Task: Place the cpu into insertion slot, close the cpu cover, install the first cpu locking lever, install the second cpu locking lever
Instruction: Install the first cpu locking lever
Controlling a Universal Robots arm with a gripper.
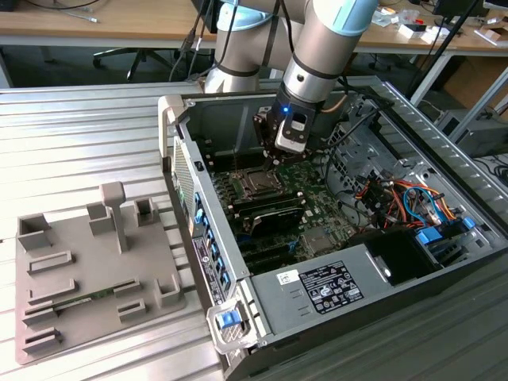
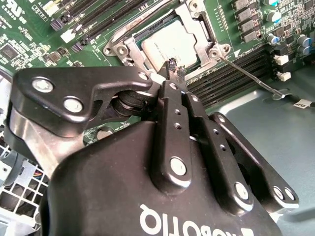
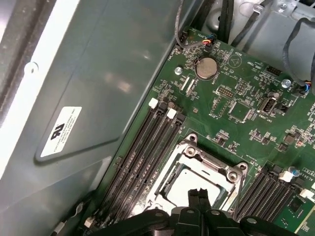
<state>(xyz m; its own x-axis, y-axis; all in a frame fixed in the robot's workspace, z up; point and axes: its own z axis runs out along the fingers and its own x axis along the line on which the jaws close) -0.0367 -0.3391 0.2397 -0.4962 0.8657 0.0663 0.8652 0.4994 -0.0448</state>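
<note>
Exterior view: the grey robot arm reaches down into an open black computer case [image 1: 208, 238] that lies on a ribbed metal worktop [image 1: 79, 127]. Its black pincer [image 1: 276, 159] hangs just above the square dark insertion slot [image 1: 255, 181] with its silvery rim, on the green motherboard [image 1: 321, 194]. A flat grey moulded tray [image 1: 79, 274] with raised blocks sits on the worktop, well apart from the case, on the exterior view's left.

In the second wrist view, the small flat square cpu [image 2: 174, 42] with a silvery-grey metal top sits inside the slot. The thin silvery metal cpu cover [image 2: 212, 49], a frame with a cut-out centre, appears to lie flat around it. The pincer [image 2: 173, 66] has its two black fingertips pressed together with nothing visible between them, close over the near edge of the cover. A thin silvery wire locking lever [image 2: 248, 76] runs out from one corner of the cover, slanting across the long black memory slots [image 2: 231, 69] beside it.

In the first wrist view, the pincer [image 3: 199, 194] tips hang over the cpu [image 3: 184, 184], which is framed by the cover [image 3: 211, 160]. More long black memory slots [image 3: 142, 157] run beside the socket, and a round silver coin battery [image 3: 206, 68] sits further along the motherboard [image 3: 231, 123].
</note>
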